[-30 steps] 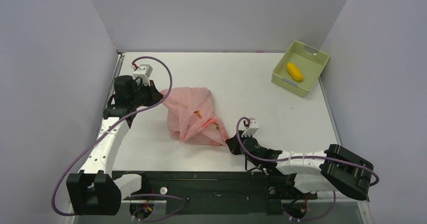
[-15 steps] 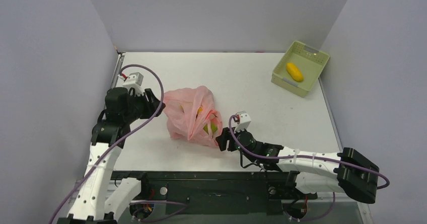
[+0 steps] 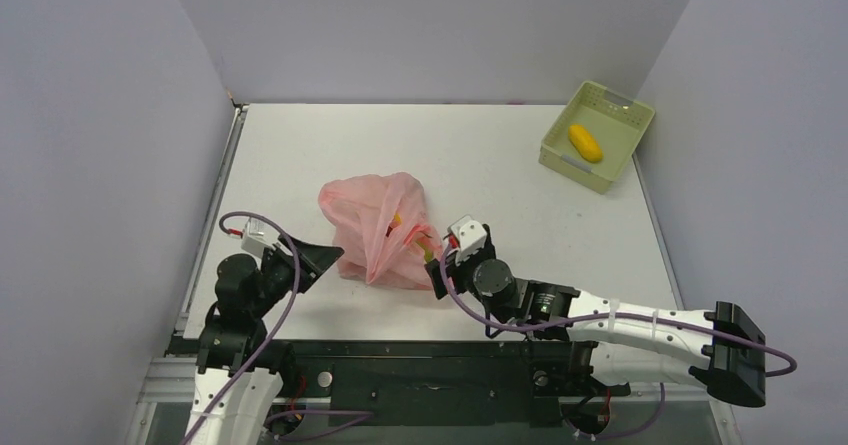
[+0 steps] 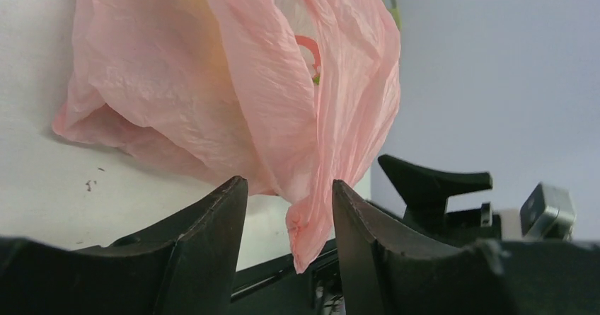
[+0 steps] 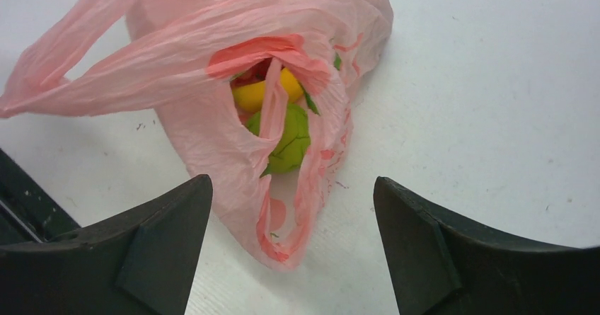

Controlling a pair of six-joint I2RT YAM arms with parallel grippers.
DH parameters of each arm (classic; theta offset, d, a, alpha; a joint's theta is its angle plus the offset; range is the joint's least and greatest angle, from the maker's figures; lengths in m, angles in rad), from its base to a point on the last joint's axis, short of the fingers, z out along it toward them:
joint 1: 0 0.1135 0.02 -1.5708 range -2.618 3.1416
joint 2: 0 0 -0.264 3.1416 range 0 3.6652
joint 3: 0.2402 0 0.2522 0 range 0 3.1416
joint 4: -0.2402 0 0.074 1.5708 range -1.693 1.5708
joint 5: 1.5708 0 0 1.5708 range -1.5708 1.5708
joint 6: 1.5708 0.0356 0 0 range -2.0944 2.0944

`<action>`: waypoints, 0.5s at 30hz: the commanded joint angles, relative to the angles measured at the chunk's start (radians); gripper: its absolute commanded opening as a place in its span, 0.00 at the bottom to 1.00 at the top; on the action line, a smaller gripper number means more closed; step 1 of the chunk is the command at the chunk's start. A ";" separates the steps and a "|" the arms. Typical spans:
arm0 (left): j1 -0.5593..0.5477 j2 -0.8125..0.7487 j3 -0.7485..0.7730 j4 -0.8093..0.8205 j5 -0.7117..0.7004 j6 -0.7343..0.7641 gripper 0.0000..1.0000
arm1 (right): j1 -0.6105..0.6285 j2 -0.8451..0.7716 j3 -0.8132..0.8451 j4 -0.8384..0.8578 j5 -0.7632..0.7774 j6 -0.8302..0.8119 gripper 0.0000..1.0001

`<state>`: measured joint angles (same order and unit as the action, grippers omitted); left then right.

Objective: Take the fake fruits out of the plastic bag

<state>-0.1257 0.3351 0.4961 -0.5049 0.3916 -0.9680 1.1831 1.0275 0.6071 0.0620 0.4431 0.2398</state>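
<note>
The left tool (image 4: 289, 184) is seen with its two fingers parted to a moderate gap, and nothing is clamped between them. A crumpled hanging end of the plastic bag (image 4: 233, 102) is framed in that gap; whether it brushes the fingers cannot be told. From above, this tool is placed just beside the bag's near left edge, close to the near edge of the table (image 3: 500, 165).

The right tool (image 5: 291, 182) is spread wide, with nothing held. It is pointed at the bag's mouth from the near right side, and its fingers are kept apart from the plastic.

The bag is slumped on the table between the two tools, its loop handles drawn out to the side in the right wrist view. Inside the opening a green round fruit (image 5: 290, 138) is exposed, with a yellow fruit (image 5: 263, 94) lying just behind it and touching it.

Well apart, at the far right corner of the table, a pale green basket (image 3: 560, 155) is set, and a yellow-orange oval fruit (image 3: 585, 143) is contained in it.
</note>
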 commanded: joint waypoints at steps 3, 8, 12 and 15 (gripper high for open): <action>-0.004 0.007 -0.119 0.321 -0.079 -0.346 0.46 | 0.129 0.024 0.091 0.079 0.000 -0.331 0.80; -0.009 0.091 -0.110 0.376 -0.064 -0.355 0.46 | 0.279 0.192 0.166 0.179 0.130 -0.457 0.84; -0.010 0.065 -0.048 0.220 -0.140 -0.297 0.44 | 0.349 0.363 0.248 0.263 0.273 -0.571 0.85; -0.009 0.025 -0.045 0.126 -0.147 -0.286 0.37 | 0.381 0.500 0.326 0.334 0.385 -0.677 0.85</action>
<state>-0.1314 0.4068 0.3859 -0.3046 0.2901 -1.2755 1.5288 1.4036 0.8307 0.2584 0.6296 -0.2638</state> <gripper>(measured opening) 0.400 0.850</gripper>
